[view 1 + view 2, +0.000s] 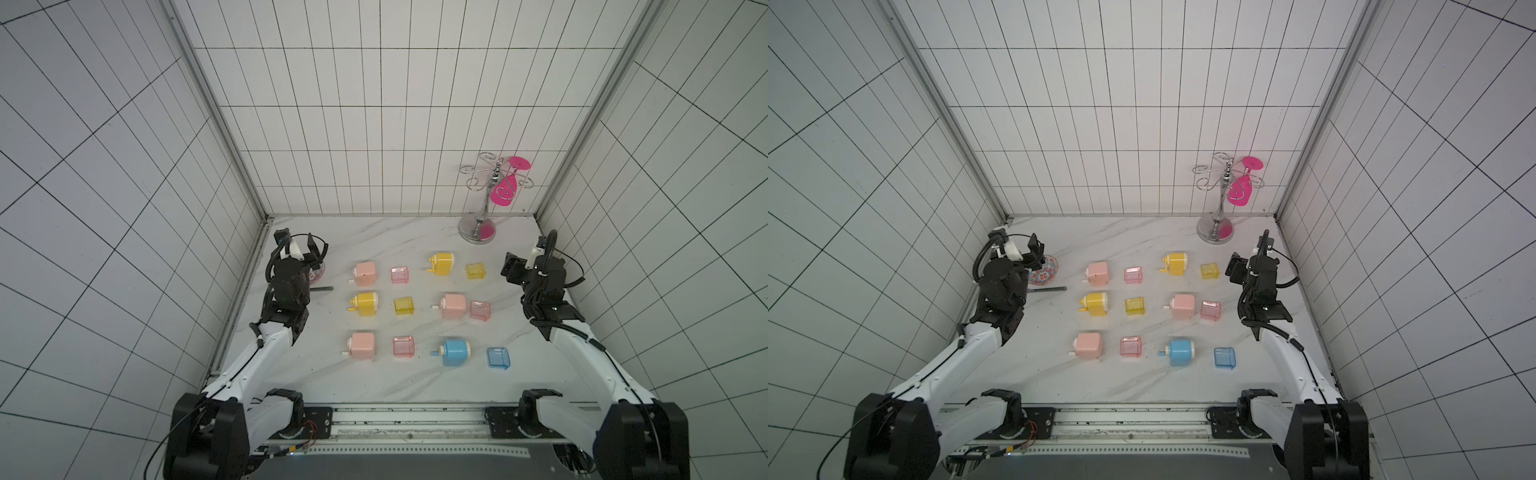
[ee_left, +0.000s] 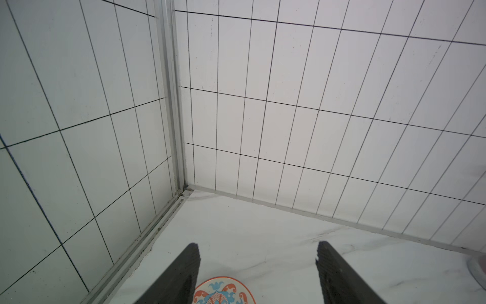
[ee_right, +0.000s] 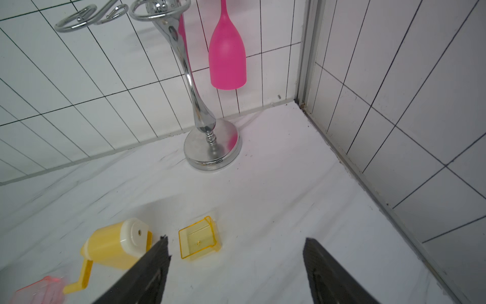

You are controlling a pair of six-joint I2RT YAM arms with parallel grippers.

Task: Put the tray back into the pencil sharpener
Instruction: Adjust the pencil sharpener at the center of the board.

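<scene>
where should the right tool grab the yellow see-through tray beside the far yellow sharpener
Pinch the translucent yellow plastic tray across two opposite side walls, right tool coming down from above. It seems to lie open side up, clear of the yellow crank sharpener, so both walls look free.

Yellow tray (image 3: 198,238) translucent glossy plastic; stand (image 3: 197,110) mirror-polished metal; tabletop (image 3: 276,184) smooth.
</scene>
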